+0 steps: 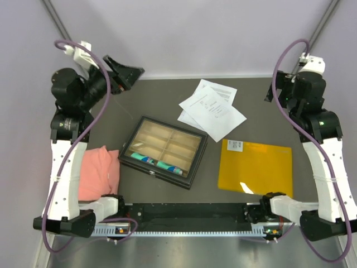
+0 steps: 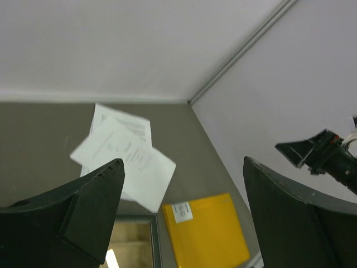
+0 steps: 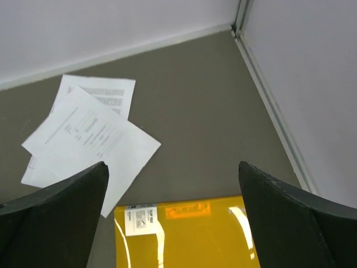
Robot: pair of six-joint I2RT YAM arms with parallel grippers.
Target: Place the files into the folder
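files [image 1: 212,109]: fanned by far edge of tabletop [image 1: 167,95], print too small to read | folder [image 1: 256,170]: toward near-right corner, white barcode label [image 1: 234,146] | left gripper [image 2: 183,167], right gripper [image 3: 172,166]: spread wide, empty

A robotics lab test cell: plain pale walls [image 1: 184,33] box in a grey-brown worktop [image 1: 167,95], metal struts [image 1: 54,19] running up the far corners. Two white-and-black arms [image 1: 64,167] stand bolted beside a black rail [image 1: 189,213] at the near edge, purple cables [image 1: 106,97] looping off them. Files [image 1: 215,109], a folder [image 1: 256,167], a compartment box [image 1: 164,151] and a pink cloth [image 1: 97,170] lie on the worktop
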